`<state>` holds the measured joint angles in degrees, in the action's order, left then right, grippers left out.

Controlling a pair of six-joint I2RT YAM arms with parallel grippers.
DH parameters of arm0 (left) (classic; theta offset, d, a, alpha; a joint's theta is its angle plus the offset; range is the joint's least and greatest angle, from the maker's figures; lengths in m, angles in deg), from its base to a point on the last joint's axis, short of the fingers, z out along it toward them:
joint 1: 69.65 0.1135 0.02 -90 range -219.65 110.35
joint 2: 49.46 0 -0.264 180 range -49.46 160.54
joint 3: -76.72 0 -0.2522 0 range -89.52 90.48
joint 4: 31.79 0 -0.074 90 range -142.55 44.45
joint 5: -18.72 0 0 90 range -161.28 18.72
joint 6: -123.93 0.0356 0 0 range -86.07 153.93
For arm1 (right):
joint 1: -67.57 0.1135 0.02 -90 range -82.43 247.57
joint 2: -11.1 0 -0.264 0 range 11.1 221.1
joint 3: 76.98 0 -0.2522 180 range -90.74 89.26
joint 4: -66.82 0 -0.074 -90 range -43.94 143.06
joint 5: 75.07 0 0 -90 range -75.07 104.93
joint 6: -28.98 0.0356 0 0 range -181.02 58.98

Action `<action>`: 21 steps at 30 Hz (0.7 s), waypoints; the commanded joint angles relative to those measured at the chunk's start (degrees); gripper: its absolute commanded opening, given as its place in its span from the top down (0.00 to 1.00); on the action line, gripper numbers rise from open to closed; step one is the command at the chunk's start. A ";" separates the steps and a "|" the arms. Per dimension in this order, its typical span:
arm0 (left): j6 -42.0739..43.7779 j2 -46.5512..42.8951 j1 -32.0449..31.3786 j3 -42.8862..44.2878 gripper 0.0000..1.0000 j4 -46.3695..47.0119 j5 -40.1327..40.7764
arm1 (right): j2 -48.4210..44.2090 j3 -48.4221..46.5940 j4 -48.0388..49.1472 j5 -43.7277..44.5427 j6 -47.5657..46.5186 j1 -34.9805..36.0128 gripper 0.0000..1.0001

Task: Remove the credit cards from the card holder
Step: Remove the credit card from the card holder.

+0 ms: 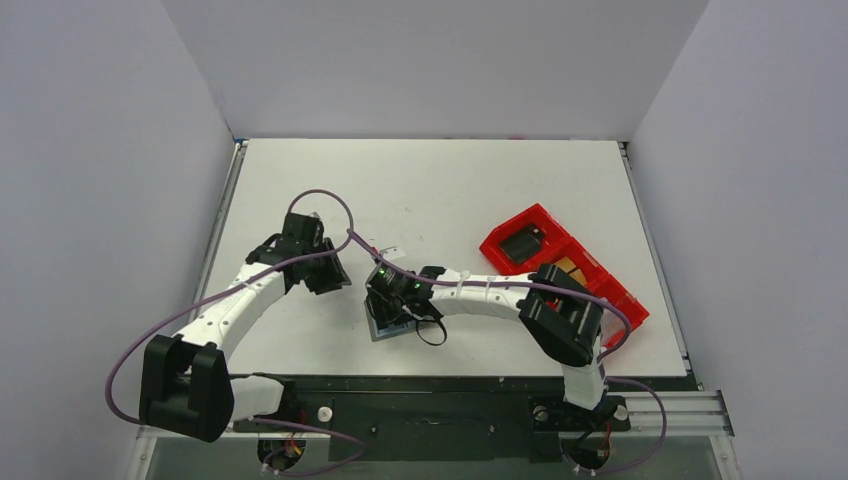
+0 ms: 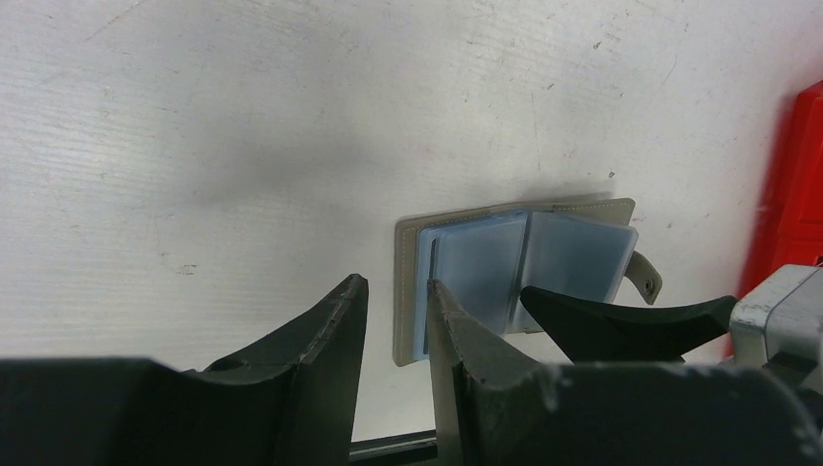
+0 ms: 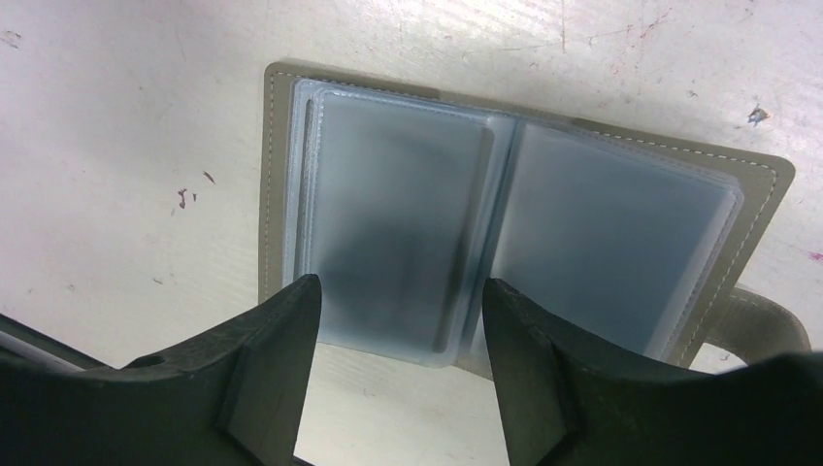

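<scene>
The card holder (image 3: 602,223) lies open and flat on the white table near the front edge, blue-grey pockets up, its small tab (image 3: 767,320) at the right. My right gripper (image 3: 398,291) is open just above the near edge of its left pocket, with nothing between the fingers. From above, that gripper (image 1: 395,305) covers most of the holder (image 1: 383,328). My left gripper (image 2: 393,291) is open and empty, off to the holder's (image 2: 485,262) left, apart from it. I cannot tell whether credit cards sit inside the cloudy pockets. A tan-orange card (image 1: 570,268) lies in the red tray.
The long red tray (image 1: 610,292) lies at the right of the table, with a black block (image 1: 522,243) in its far compartment. The right arm's elbow (image 1: 562,315) hangs over the tray's near part. White walls close in the table on three sides.
</scene>
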<state>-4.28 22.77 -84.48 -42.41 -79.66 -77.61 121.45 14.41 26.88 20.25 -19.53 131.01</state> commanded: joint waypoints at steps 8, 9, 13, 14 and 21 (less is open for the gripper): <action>2.22 0.44 0.13 0.34 0.73 0.78 -2.64 | 2.90 -1.93 1.75 1.88 1.33 0.45 0.49; 2.26 0.49 0.14 0.35 0.73 0.79 -2.68 | 3.01 -1.91 1.61 1.88 1.44 0.46 0.51; 2.47 0.81 0.07 0.32 0.73 0.82 -2.93 | 3.70 -1.87 1.40 1.91 1.68 0.41 0.58; 2.50 0.90 0.02 0.32 0.73 0.87 -3.06 | 3.90 -1.85 1.35 1.89 1.76 0.43 0.59; 2.87 2.13 -1.15 -0.19 0.73 1.50 -4.04 | 3.26 0.23 2.68 1.04 2.51 -0.12 0.76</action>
<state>-3.04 24.06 -84.61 -42.48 -79.62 -79.77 123.50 13.41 28.92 20.89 -16.99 130.98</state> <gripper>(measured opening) 0.270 0.288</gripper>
